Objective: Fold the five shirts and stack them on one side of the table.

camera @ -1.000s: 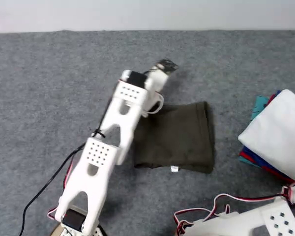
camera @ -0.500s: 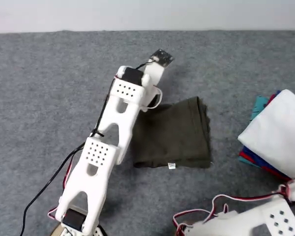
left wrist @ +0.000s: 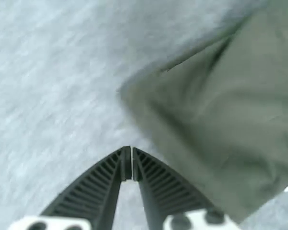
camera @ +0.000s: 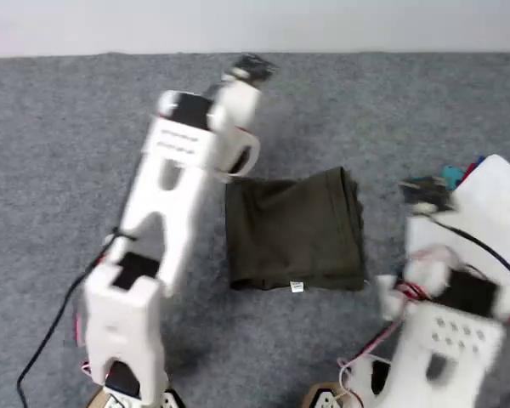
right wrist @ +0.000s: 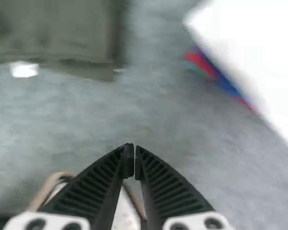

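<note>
Olive shirt (camera: 293,234), folded.
We log left gripper (left wrist: 132,163) near its corner, pressed together, empty; right gripper (right wrist: 134,160) near its labelled edge, likewise; shirt stack (camera: 493,212) lying apart.

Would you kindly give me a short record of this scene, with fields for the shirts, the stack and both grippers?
olive shirt: folded, lying flat mid-table on the grey table, apart from the stack
stack: at the right side of the high view, white on top, coloured layers beneath
left gripper: shut, empty, above the table beside a corner of the olive shirt
right gripper: shut, empty, over bare table between the olive shirt and the stack
task state: olive shirt not yet on the stack
</note>
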`<state>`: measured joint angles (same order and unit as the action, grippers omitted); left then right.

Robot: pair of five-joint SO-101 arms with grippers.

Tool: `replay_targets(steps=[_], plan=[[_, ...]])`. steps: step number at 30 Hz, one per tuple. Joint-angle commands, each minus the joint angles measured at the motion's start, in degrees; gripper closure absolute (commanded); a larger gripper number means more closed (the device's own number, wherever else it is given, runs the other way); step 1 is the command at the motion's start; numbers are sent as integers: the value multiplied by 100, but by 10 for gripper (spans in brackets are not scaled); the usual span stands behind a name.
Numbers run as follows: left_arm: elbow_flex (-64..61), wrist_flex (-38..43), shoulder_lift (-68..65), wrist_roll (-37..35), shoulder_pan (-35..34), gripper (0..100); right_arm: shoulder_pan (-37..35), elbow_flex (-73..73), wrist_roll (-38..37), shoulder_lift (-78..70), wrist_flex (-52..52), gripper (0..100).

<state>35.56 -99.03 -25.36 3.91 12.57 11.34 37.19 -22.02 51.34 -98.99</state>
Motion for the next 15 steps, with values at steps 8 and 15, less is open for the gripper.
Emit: replay_targets(steps=[8,15], plan=[[-2070,-141,2892,-26,-1864,987,-1974,879,782,-1455,3108,989],[-2976,-149,3868,-18,-2576,987,-1684,1336,774,-2932,3952,989]])
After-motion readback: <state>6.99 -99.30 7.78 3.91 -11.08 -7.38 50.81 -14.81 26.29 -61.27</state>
